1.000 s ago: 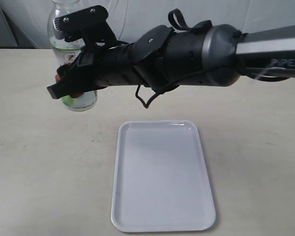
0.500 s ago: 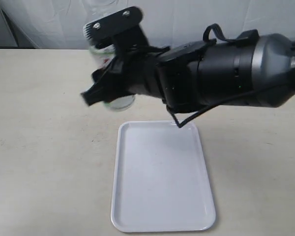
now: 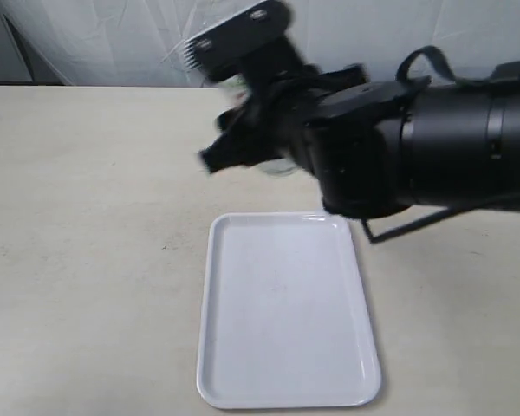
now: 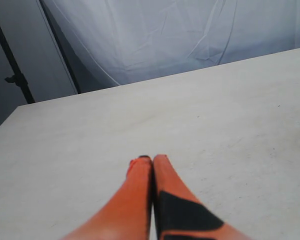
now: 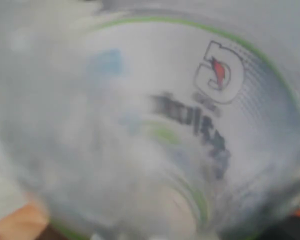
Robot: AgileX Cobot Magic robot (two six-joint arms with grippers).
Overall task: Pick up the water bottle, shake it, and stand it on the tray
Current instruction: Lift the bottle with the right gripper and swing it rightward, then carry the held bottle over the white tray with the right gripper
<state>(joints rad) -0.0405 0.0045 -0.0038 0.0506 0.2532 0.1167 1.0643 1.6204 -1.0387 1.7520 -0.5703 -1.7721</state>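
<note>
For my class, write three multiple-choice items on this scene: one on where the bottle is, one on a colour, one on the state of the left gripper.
1. Where is the bottle relative to the tray?
A. standing on it
B. held in the right gripper, off it
C. lying flat on it

2. What colour is the tray?
A. white
B. blue
C. black

3. How is the left gripper?
A. wide open
B. shut on a cup
C. shut, holding nothing

Answers:
1 B, the bottle's label fills the right wrist view and the tray holds nothing.
2 A, the tray shows plain white.
3 C, its orange fingers meet with nothing between them.
</note>
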